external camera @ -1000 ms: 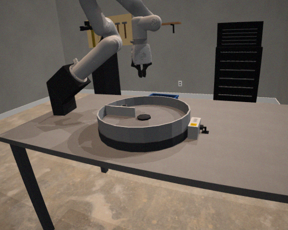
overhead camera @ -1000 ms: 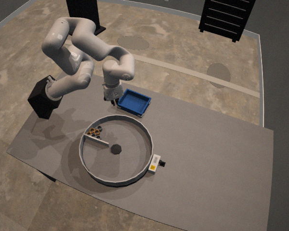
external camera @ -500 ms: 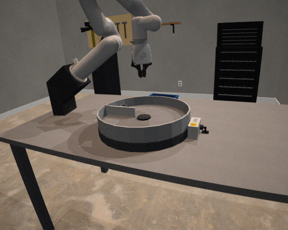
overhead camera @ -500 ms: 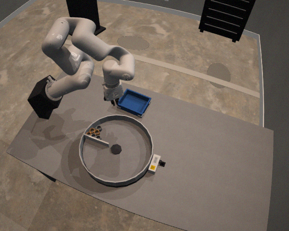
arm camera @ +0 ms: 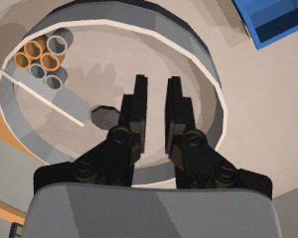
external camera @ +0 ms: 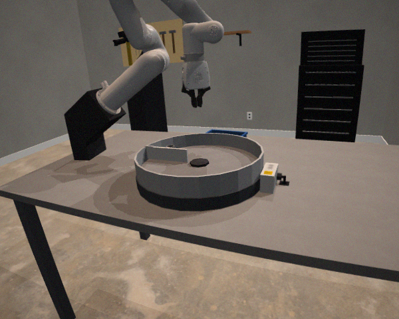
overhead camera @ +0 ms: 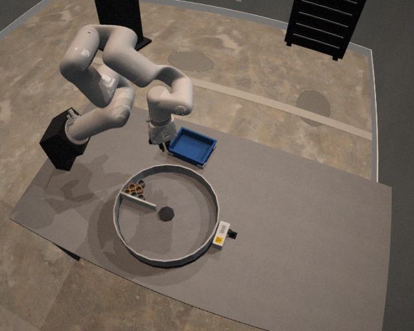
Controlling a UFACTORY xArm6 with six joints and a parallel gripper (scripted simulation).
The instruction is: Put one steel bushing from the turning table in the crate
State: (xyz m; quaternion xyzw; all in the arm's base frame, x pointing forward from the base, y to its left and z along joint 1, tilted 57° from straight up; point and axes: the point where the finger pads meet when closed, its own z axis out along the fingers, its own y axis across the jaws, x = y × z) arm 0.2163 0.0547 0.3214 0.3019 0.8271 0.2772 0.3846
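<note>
pincer state: the pincer (arm camera: 156, 82) is nearly closed, with only a narrow slot between the fingers and nothing in it; it hangs high above the table (overhead camera: 307, 231).
target: the steel bushings (arm camera: 57, 44) sit in a tight cluster well below the pincer and off to its left in the wrist view, inside the turning table (external camera: 199, 187), tucked where the divider (overhead camera: 137, 200) meets the wall.
crate: the blue crate (overhead camera: 198, 134) is just beside the pincer on the opposite side from the cluster, and looks to have nothing in it.
step in hand: i judge this to be the approach, with no pick made yet.
how i'd do it well: open the fingers before descending, come straight down over a grey bushing at the edge of the cluster, and straddle only that one so the orange neighbours aren't dragged along. the wall and divider crowd that corner, so i'd turn the fingers to miss both.
count, grey bushings: three, as far as i can tell.
count, orange bushings: three.
count, crates: one.
count, centre hubs: one dark hub (overhead camera: 166, 214).
</note>
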